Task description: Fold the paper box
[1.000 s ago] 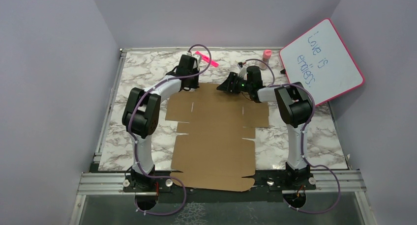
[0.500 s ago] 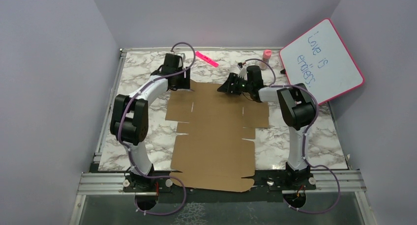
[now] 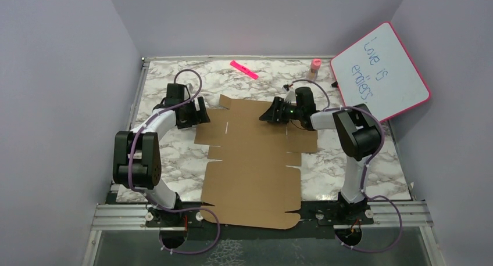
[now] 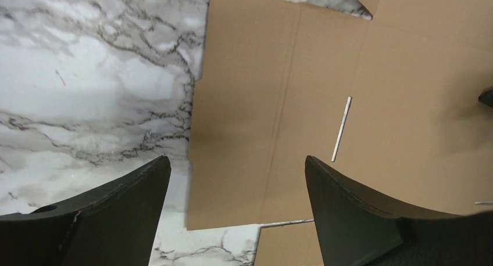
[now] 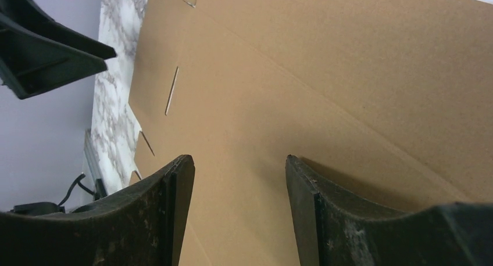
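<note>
Plain brown paper box (image 3: pixel 253 161), grey-veined white table (image 3: pixel 157 74)

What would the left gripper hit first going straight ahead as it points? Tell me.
Probably the paper box: the left gripper, open, points down at the sheet's left flap, flat on the table. Depth is unclear.

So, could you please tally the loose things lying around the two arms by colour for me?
Brown: 1, the paper box
Pink: 2, the flat strip and the small cylinder
White with a pink frame: 1, the whiteboard
Total: 4
</note>
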Action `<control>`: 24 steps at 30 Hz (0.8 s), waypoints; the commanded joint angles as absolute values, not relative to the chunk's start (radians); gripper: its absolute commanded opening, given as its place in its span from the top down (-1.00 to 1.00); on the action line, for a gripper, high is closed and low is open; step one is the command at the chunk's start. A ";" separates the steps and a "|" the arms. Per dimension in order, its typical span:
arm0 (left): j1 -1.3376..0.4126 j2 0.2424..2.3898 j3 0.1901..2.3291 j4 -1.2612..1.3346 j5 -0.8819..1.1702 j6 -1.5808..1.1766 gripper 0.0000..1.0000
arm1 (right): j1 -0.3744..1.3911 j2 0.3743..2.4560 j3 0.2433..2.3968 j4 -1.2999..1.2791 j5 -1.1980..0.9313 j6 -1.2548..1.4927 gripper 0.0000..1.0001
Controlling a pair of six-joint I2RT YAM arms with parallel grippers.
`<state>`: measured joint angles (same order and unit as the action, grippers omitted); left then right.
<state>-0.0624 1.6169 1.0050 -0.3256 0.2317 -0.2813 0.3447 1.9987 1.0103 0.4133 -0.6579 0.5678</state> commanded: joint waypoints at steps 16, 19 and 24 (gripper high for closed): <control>-0.009 1.626 0.963 -0.333 0.297 -0.267 -0.79 | 0.371 2.123 1.107 0.396 -0.572 0.507 -0.30; -0.009 1.639 0.958 -0.332 0.305 -0.266 -0.79 | 0.368 2.131 1.129 0.384 -0.568 0.498 -0.30; 0.016 1.679 0.956 -0.342 0.321 -0.263 -0.79 | 0.368 2.130 1.110 0.406 -0.586 0.500 -0.31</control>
